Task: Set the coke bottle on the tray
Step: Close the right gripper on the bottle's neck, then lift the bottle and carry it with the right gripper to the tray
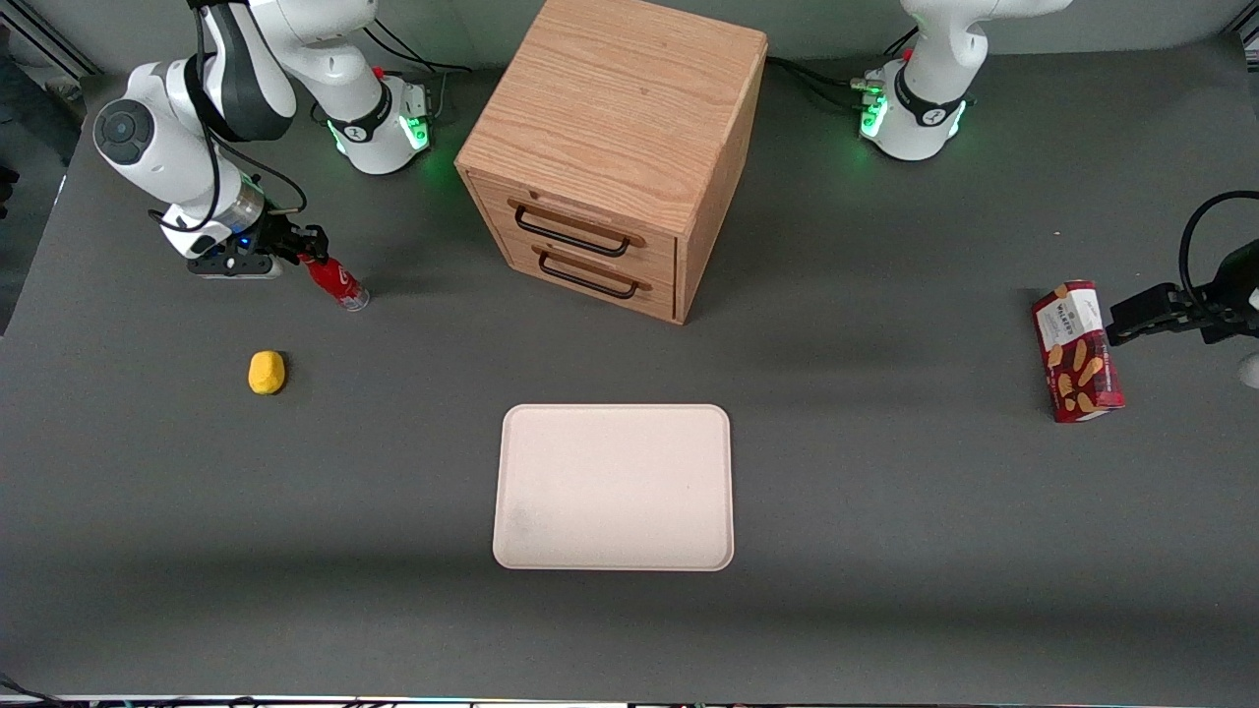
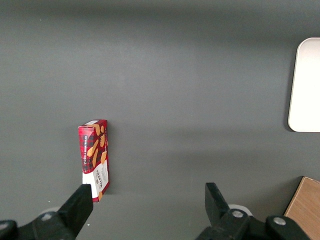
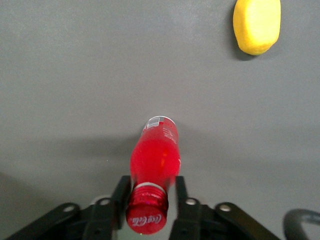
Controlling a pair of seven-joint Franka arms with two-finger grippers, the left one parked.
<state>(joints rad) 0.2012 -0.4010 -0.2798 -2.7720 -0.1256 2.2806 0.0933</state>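
The dark grey counter (image 1: 885, 551) carries a wooden drawer cabinet (image 1: 615, 147), a cream-white tray (image 1: 615, 487) nearer the front camera, a yellow object (image 1: 266, 373), and a red snack box (image 1: 1077, 351). The tool (image 1: 307, 258) holds the coke bottle (image 1: 337, 281) at its neck.

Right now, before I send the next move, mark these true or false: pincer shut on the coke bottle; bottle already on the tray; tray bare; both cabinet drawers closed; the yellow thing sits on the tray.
1. The pincer is shut on the coke bottle: true, at its neck.
2. The bottle is on the tray: false, it is toward the working arm's end of the table.
3. The tray is bare: true.
4. Both drawers of the cabinet are closed: true.
5. The yellow object sits on the tray: false, it lies on the table.
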